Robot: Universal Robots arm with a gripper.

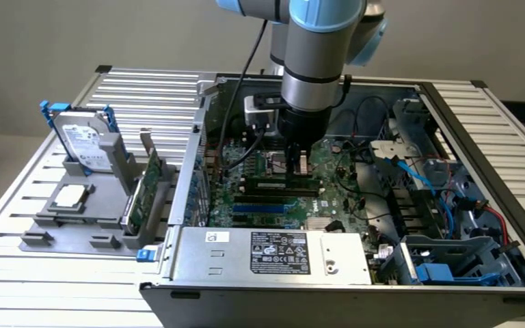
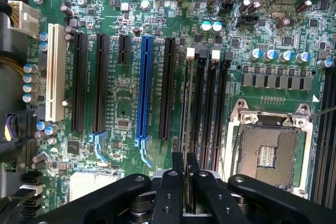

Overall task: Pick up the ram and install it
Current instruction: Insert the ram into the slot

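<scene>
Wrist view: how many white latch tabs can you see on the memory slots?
2: one tab in line with the held ram, the other nearer the processor socket. The gripper may hide others.

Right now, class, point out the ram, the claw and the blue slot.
ram (image 2: 188, 114), wrist view, on its thin edge beyond the claw.
claw (image 2: 186, 158), wrist view, midway between its fingertips, shut on the ram.
blue slot (image 2: 144, 85), wrist view, on the middle of its length.
</scene>
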